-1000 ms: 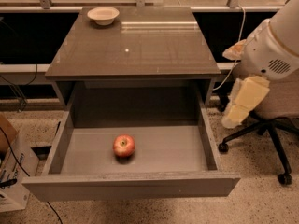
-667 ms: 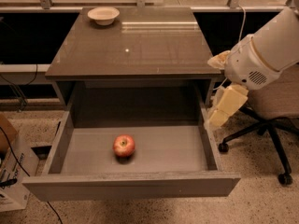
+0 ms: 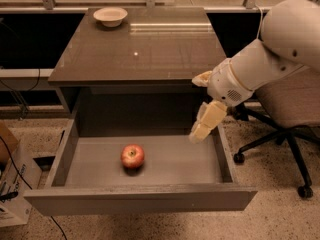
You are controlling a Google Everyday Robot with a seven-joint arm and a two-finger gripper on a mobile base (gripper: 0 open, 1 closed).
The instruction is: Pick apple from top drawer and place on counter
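Note:
The red apple [image 3: 132,156] sits on the floor of the pulled-out top drawer [image 3: 140,201], a little left of its middle. The glossy counter [image 3: 140,54] is above and behind the drawer. My gripper [image 3: 196,108] hangs at the end of the white arm over the drawer's right part, just below the counter's front edge. It is open and empty, with its cream fingers [image 3: 207,121] pointing down and left. It is to the right of the apple and above it, apart from it.
A cream bowl [image 3: 110,16] stands at the counter's back left. An office chair [image 3: 292,109] stands right of the cabinet, behind the arm. A cardboard box [image 3: 12,184] and cables lie on the floor at the left.
The arm has swung left and down from beside the cabinet's right side to over the drawer's right part. The apple has not moved.

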